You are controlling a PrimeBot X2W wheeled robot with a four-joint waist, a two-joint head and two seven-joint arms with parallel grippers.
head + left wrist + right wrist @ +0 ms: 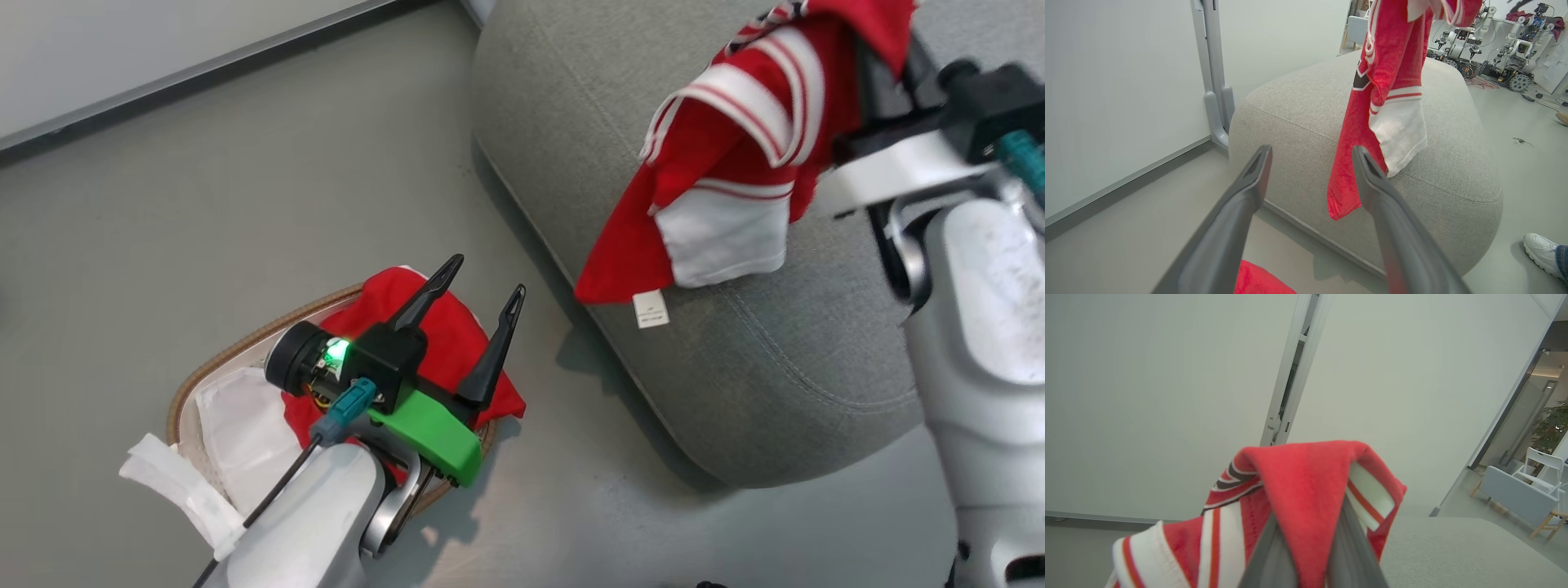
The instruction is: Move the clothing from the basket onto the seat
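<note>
A red jersey (pixel 735 155) with white-striped hems hangs from my right gripper (pixel 1310 522), which is shut on its fabric high over the grey seat (pixel 571 163). The jersey's lower end (pixel 1392 122) drapes down to the seat's top (pixel 1298 98). A plain red garment (pixel 445 339) lies in the cream basket (pixel 245 347) on the floor. My left gripper (pixel 482 286) stands open just above that garment, nothing between its fingers. The garment's edge (pixel 1261 279) shows at the bottom of the left wrist view.
A white strip hangs by the basket's near side. A wall base runs along the far floor (pixel 163 82). A person's white shoe (pixel 1541 251) is on the floor right of the seat. Other robots (pixel 1486 45) stand far behind.
</note>
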